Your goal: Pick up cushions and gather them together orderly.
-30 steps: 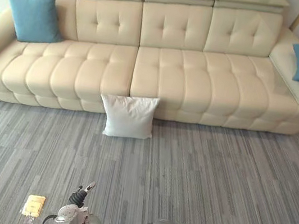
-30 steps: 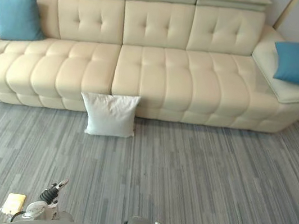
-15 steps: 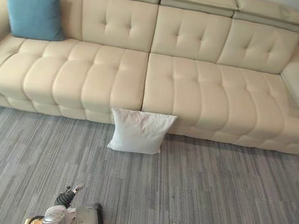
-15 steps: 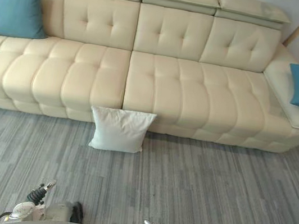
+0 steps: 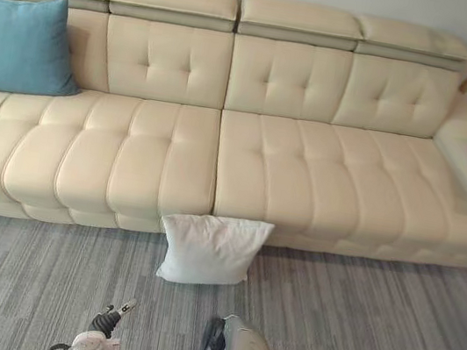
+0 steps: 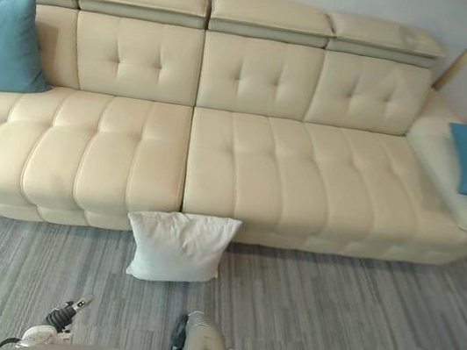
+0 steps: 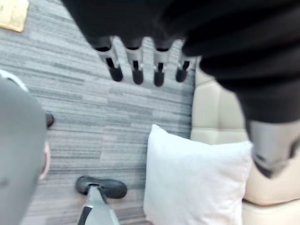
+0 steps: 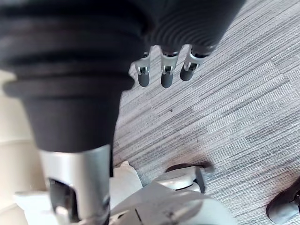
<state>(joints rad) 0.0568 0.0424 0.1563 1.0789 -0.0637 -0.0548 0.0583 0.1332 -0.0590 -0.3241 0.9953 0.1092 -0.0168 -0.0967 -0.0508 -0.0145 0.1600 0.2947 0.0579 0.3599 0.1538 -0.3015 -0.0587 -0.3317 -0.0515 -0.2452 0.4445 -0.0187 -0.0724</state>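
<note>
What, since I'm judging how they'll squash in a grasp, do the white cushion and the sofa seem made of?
White square cushion: matt woven-looking cloth, probably soft-filled; it shows creases and slumped corners. Cream tufted sofa: smooth leather or imitation, cannot tell which; faint sheen on padded, buttoned panels.

A smooth, softly glossy cream leather-look sofa [image 5: 217,164] stands on rough grey striped carpet [image 5: 370,325]; the white cushion [image 5: 211,250] and blue cushion [image 5: 21,44] are matt cloth.

a living room: long cream sofa [image 5: 219,155], cushions, grey carpet [image 5: 369,330].
</note>
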